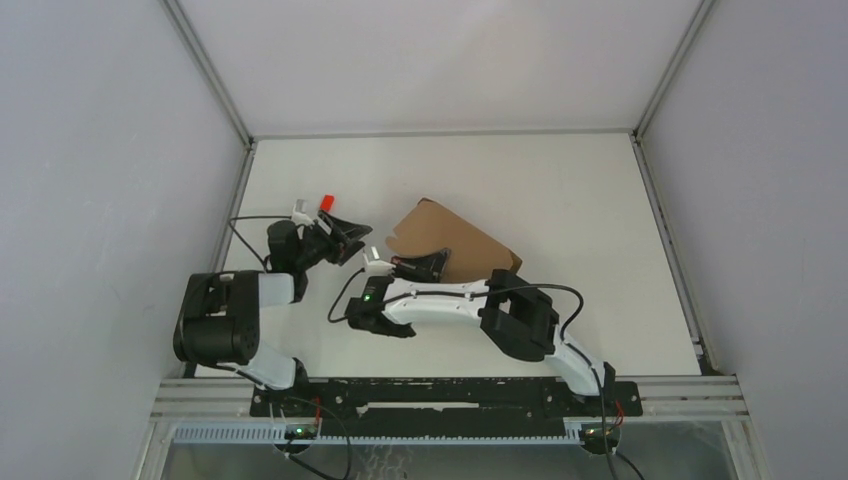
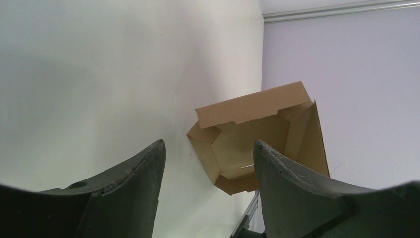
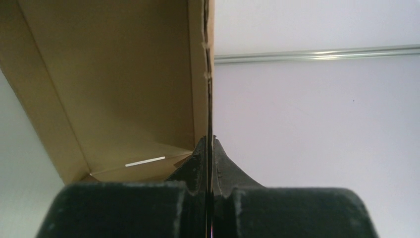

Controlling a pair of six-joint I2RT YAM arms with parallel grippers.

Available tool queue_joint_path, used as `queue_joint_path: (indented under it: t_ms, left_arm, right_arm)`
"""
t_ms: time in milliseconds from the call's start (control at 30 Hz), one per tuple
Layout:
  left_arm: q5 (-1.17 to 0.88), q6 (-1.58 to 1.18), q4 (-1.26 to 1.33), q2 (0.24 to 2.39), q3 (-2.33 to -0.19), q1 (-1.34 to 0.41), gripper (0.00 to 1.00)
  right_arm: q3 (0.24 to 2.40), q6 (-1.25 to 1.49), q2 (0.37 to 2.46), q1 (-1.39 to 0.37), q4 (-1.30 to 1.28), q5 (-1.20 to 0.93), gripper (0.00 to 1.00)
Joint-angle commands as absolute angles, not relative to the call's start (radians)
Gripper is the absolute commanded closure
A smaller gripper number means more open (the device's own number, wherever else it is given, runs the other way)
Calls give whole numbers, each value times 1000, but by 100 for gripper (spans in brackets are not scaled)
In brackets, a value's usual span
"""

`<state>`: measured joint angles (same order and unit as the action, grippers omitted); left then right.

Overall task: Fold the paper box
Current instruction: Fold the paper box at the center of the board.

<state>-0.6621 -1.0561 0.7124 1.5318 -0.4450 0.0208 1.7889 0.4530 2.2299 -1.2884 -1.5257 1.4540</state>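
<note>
The paper box (image 1: pixel 450 240) is brown cardboard, partly formed and tipped up on the white table near the middle. My right gripper (image 1: pixel 428 264) is shut on the thin edge of one of its walls (image 3: pixel 208 99), seen edge-on in the right wrist view. That view also shows the box's inside (image 3: pixel 114 84) with a narrow slit. My left gripper (image 1: pixel 345 233) hangs open to the left of the box, apart from it. In the left wrist view the box's open inside (image 2: pixel 257 139) faces me beyond the two dark fingers (image 2: pixel 143 173), with nothing between them.
A small red block (image 1: pixel 326 202) sits by the left gripper's far side. Grey enclosure walls (image 1: pixel 120 150) rise on the left, right and back. The aluminium rail (image 1: pixel 450 395) carrying both arm bases runs along the near edge.
</note>
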Motion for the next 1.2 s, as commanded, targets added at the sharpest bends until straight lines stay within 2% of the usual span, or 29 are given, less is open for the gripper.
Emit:
queue_joint_path:
  t_ms: [0, 433, 933, 1167]
  left_arm:
    - [-687, -1030, 772, 1524, -510, -20, 29]
    - [-633, -989, 742, 1646, -597, -78, 29]
    - [-621, -959, 706, 1632, -592, -81, 30]
    - [-616, -955, 704, 1621, -582, -81, 30]
  right_arm:
    - [1797, 455, 2162, -1321, -1524, 1478, 100]
    - [1792, 454, 2193, -1374, -1533, 1464, 100]
    - [1811, 462, 2242, -1400, -1523, 1429, 100]
    - [1861, 540, 2290, -1413, -1596, 1439, 100]
